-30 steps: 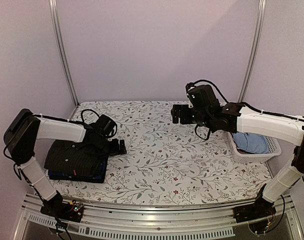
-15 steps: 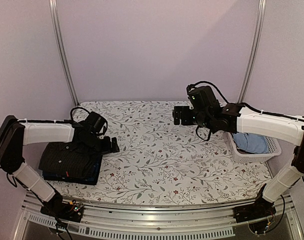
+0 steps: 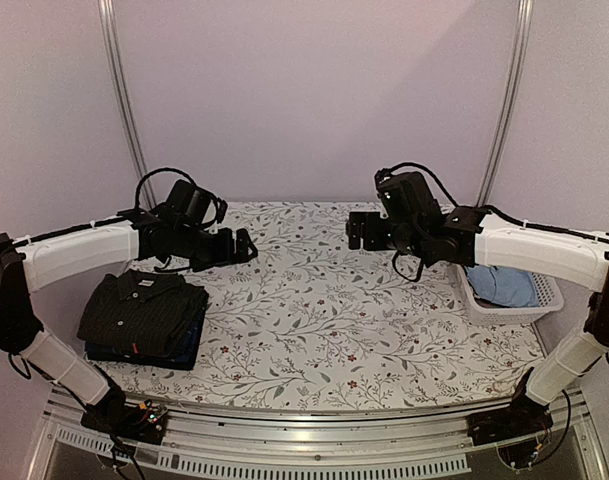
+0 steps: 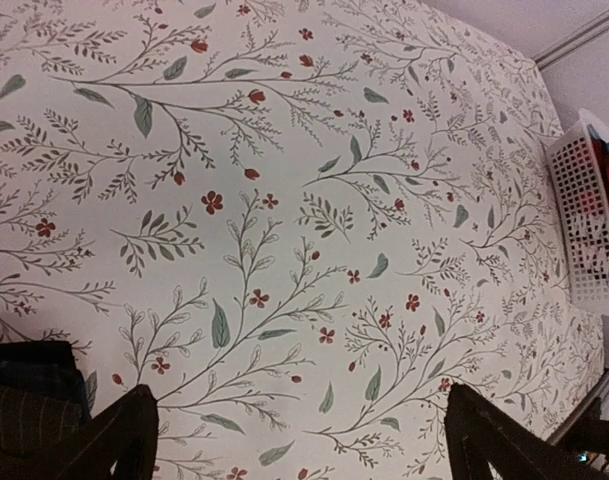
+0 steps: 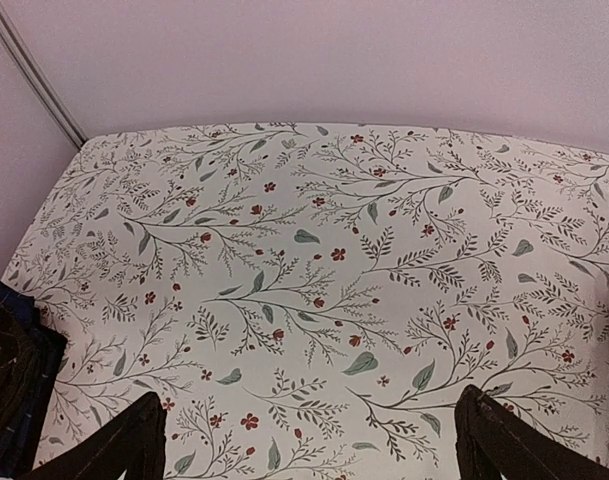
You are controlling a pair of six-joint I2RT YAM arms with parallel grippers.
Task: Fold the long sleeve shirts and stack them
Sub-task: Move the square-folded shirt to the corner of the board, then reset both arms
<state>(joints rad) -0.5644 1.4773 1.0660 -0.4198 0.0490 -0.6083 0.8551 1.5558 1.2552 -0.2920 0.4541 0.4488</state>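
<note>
Black pinstriped shirt (image 3: 144, 308) folded, collar up, lower left of top view, laid square on navy check shirt (image 3: 191, 347). Stack looks done, parked aside to free the middle. Left gripper (image 3: 246, 245) hovers up-right of the stack, jaws wide, empty. Right gripper (image 3: 354, 230) mid-frame, equally spread, holding nothing. White basket (image 3: 514, 312) at right holds light blue cloth (image 3: 504, 285), possibly another garment.

Aloft — left claw (image 3: 246, 246) and right claw (image 3: 351, 230) spread wide.
</note>
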